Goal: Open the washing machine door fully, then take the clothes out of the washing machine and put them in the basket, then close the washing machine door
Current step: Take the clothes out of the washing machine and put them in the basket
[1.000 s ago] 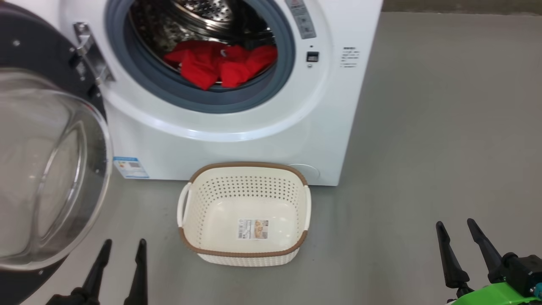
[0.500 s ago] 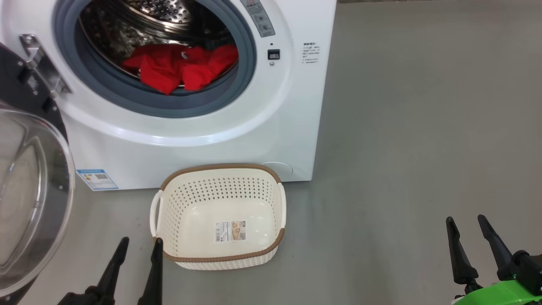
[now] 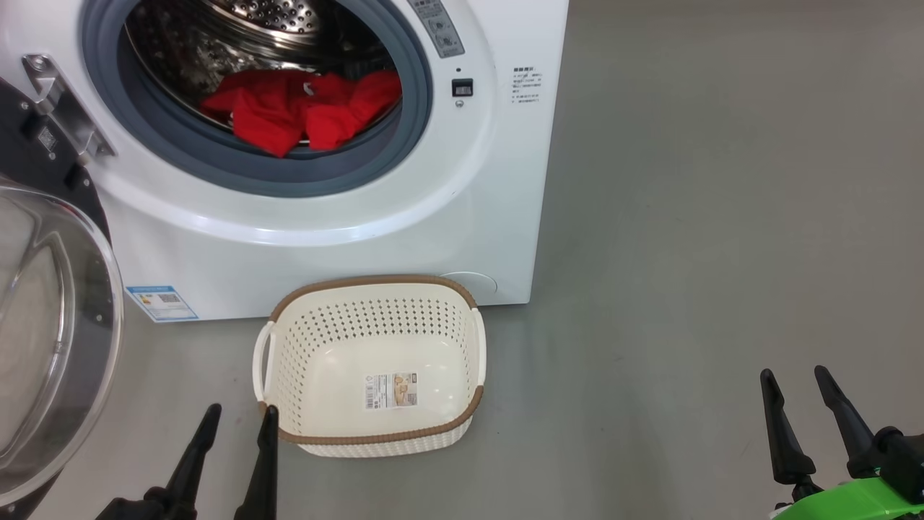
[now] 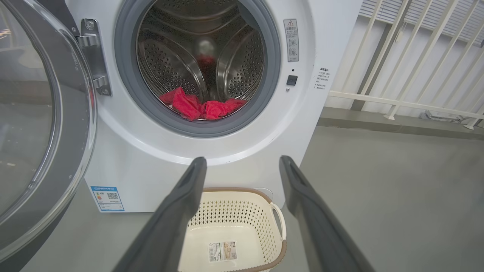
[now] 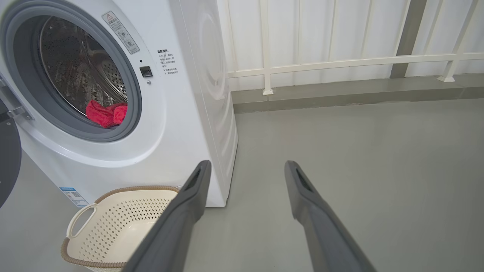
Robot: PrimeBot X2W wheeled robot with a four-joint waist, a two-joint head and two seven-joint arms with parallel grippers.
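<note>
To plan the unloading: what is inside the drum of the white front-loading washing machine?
Bright red soft fabric clothes lie bunched at the bottom front of the perforated steel drum. Anything beneath the heap is covered.

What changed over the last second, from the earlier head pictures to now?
The head camera's view shifted, so the scene slid left; no object moved. The left gripper and right gripper stayed open and empty, clothes in the washing machine, door open, basket empty.

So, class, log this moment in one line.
black-rimmed glass door open; red fabric clothes in drum; cream perforated basket empty; left gripper open; right gripper open
</note>
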